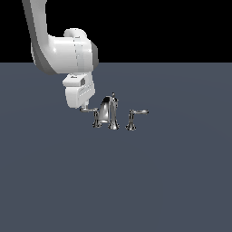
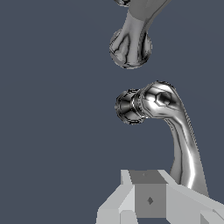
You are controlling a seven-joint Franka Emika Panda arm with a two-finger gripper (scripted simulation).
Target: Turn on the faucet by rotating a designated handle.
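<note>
The chrome faucet (image 1: 108, 113) stands mid-scene, its arched spout between two slim levers. The handle (image 1: 90, 109) is the lever on the exterior view's left, with its arm pointing away from the spout. My gripper (image 1: 84, 108) hangs down at the tip of that arm. The wrist view shows the handle (image 2: 175, 118) running from its post to beside my gripper (image 2: 148, 183). The fingers (image 2: 148, 199) sit together, shut, with nothing between them. I cannot tell whether they touch the lever. The spout's base (image 2: 130, 48) lies beyond the post.
The twin lever (image 1: 137, 113) stands on the exterior view's right of the spout, its arm pointing right. The faucet rests on a flat dark grey-blue floor (image 1: 136, 181). My white arm (image 1: 68, 54) comes down from the upper left.
</note>
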